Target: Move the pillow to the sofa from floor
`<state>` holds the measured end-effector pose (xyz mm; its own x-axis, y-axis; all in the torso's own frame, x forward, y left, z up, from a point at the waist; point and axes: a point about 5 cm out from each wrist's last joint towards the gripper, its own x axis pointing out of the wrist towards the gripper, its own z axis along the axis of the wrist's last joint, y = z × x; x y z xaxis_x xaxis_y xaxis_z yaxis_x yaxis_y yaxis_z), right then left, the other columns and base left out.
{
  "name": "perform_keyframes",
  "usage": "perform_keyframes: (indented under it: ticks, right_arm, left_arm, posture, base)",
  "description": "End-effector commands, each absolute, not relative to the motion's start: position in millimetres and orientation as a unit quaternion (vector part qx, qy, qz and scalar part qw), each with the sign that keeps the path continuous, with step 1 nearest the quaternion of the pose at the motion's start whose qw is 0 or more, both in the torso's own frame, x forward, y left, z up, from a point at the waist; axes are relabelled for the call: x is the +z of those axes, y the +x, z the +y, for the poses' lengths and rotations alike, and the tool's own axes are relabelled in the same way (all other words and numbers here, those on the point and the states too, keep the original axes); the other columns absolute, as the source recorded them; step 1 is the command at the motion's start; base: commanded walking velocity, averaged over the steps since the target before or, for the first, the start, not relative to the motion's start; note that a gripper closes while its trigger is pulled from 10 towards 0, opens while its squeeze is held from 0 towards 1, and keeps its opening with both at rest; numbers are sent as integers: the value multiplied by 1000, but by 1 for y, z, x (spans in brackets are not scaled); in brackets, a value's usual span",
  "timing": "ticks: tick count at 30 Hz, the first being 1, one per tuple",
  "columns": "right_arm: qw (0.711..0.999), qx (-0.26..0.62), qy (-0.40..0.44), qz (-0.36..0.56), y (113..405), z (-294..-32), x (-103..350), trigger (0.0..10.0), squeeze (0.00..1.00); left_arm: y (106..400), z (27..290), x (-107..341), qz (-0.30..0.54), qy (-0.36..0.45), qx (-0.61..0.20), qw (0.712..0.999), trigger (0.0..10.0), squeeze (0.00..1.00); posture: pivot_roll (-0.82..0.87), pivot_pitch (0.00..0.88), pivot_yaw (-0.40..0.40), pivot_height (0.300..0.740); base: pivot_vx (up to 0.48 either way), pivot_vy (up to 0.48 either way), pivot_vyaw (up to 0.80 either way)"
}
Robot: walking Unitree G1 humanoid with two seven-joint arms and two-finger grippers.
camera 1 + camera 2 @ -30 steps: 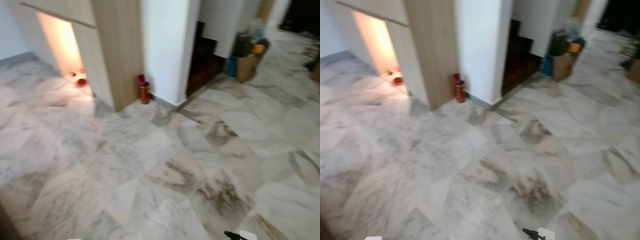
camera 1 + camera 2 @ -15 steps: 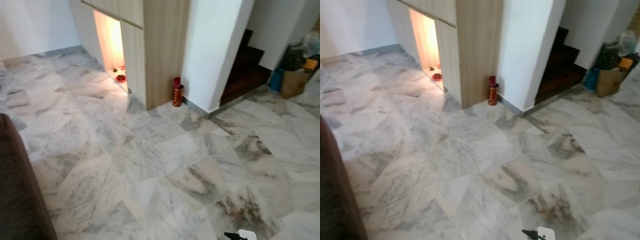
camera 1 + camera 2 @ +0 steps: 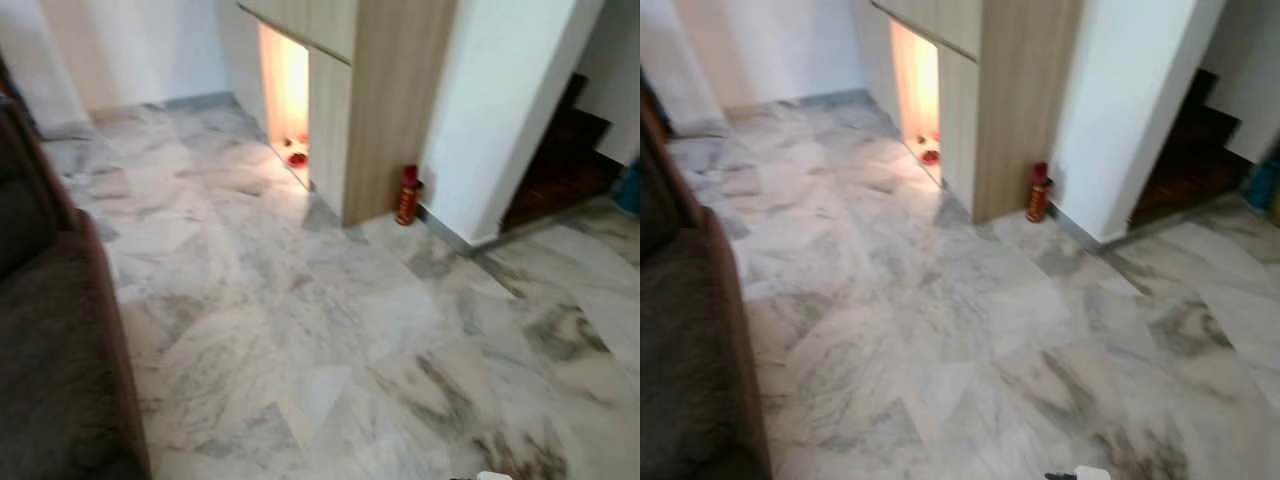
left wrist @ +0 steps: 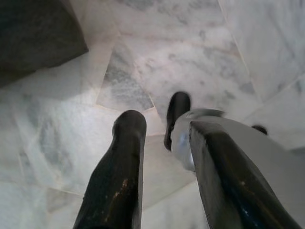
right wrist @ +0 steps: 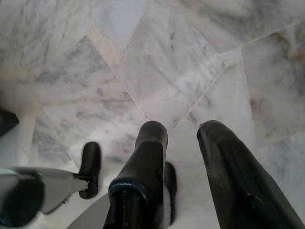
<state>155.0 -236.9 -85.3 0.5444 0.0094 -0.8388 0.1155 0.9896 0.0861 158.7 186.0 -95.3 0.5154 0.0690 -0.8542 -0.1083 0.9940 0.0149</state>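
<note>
Fingers first: my left gripper (image 4: 164, 126) hangs over the marble floor (image 3: 330, 330) with its two black fingers (image 4: 125, 157) held a modest gap apart, nothing between them and nothing touching them. Through that gap I see pale tile and, beyond it, the robot's dark foot (image 4: 177, 114). My right gripper (image 5: 183, 136) is the same story: fingers parted by a narrow-to-moderate gap, empty, pointed down at bare veined tile, with a foot (image 5: 89, 167) just beside it.

Moving out from the arms, the head cameras are a little blurred. On my left side the dark brown sofa (image 3: 50, 330) runs along the edge of the frame, its seat and arm close to me. Ahead across the floor stands a wooden cabinet (image 3: 385, 100) with a lit niche (image 3: 285, 85) at floor level; something small and red (image 3: 297, 158) sits in the niche. A red canister (image 3: 407, 195) stands at the foot of the cabinet, against the white wall (image 3: 500, 110). Further right, dark wooden stairs (image 3: 560, 165) lead up.

I cannot find the pillow on the stretch of floor or on the part of the sofa I can see.
</note>
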Motion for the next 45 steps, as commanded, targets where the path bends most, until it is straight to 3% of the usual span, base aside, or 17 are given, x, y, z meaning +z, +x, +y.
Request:
perform_keyframes:
  ticks: [1,16,21,24,33,40,45]
  right_arm:
    - [879,-24,69,471,159,-231,-85,10000,0]
    - [881,-14,74,466,167,-218,-85,10000,0]
    - [885,-28,99,454,172,-223,-81,10000,0]
    - [884,-34,109,453,172,-223,-82,10000,0]
    - [884,-32,122,449,174,-218,-82,10000,0]
    - [886,-26,126,445,183,-211,-79,10000,0]
    - [885,-26,124,448,183,-211,-79,10000,0]
  left_arm:
    - [150,196,-98,505,-13,66,861,10000,0]
    - [158,212,-92,504,6,81,860,10000,0]
    - [147,232,-92,509,11,94,855,10000,0]
    - [135,251,-91,512,13,104,853,10000,0]
    - [121,272,-89,516,12,116,849,10000,0]
    - [123,268,-89,516,12,113,849,10000,0]
    - [139,241,-93,511,8,102,853,10000,0]
  posture:
    - [10,0,1,740]
    - [13,0,9,740]
    - [12,0,17,740]
    - [11,0,20,740]
    - [13,0,20,740]
    - [16,0,21,740]
    - [19,0,19,740]
  base:
    - [0,0,800]
    - [0,0,800]
    - [0,0,725]
    - [0,0,140]
    - [0,32,0]
    - [0,309,0]
    - [0,352,0]
